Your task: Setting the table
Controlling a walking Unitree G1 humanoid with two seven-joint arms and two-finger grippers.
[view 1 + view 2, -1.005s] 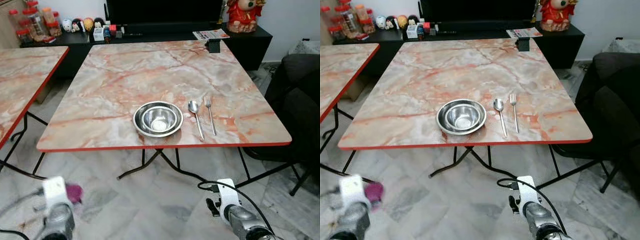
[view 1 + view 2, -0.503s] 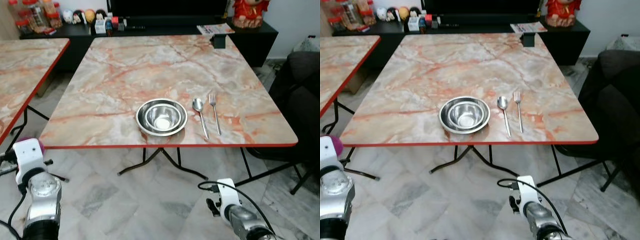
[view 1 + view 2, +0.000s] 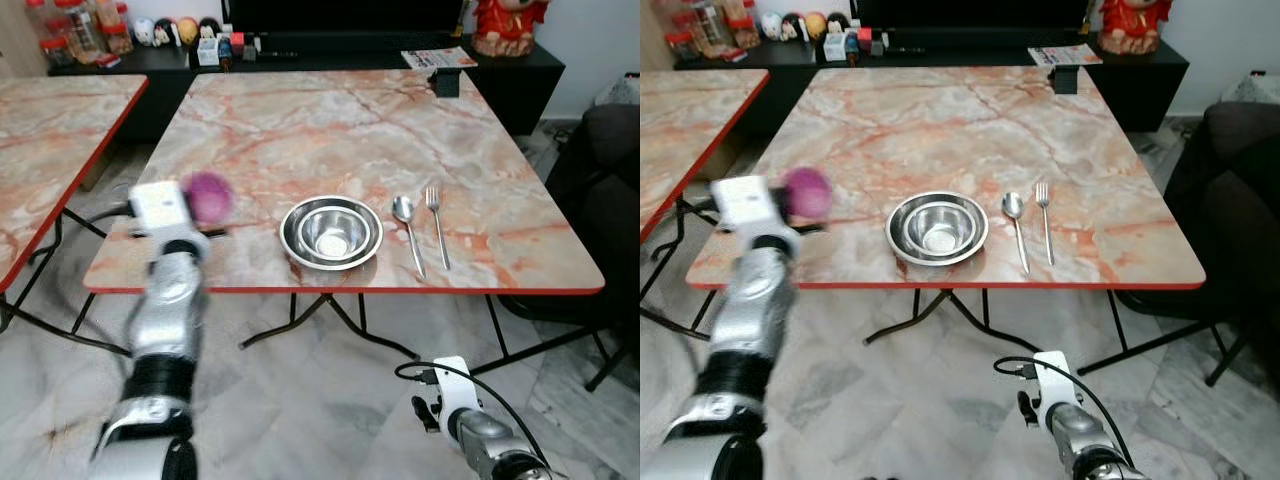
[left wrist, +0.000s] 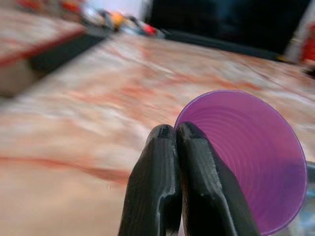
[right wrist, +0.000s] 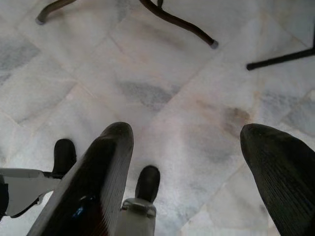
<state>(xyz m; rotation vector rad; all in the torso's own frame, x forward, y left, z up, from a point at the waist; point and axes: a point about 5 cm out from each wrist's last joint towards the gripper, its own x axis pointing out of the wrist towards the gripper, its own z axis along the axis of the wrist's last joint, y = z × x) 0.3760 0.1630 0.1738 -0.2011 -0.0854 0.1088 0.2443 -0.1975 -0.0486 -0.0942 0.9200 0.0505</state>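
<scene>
A purple plastic cup (image 3: 207,196) hangs above the front left part of the marble table (image 3: 300,130), a short way left of the bowl. My left gripper (image 4: 175,130) is shut on the cup's (image 4: 246,157) rim, with the cup's mouth facing the wrist camera. Two nested steel bowls (image 3: 331,231) sit near the table's front edge. Just to their right lie a spoon (image 3: 407,230) and then a fork (image 3: 437,225). My right gripper (image 5: 182,162) hangs open low over the floor tiles, holding nothing.
A second marble table (image 3: 50,130) stands to the left across a narrow gap. A dark sofa (image 3: 610,170) is close on the right. A black cabinet (image 3: 300,50) with small items runs along the back. A small black object (image 3: 446,82) sits at the table's far right.
My left arm has risen from just below the table top to above it, carrying the purple cup over the table's front left. The right arm has stayed low.
</scene>
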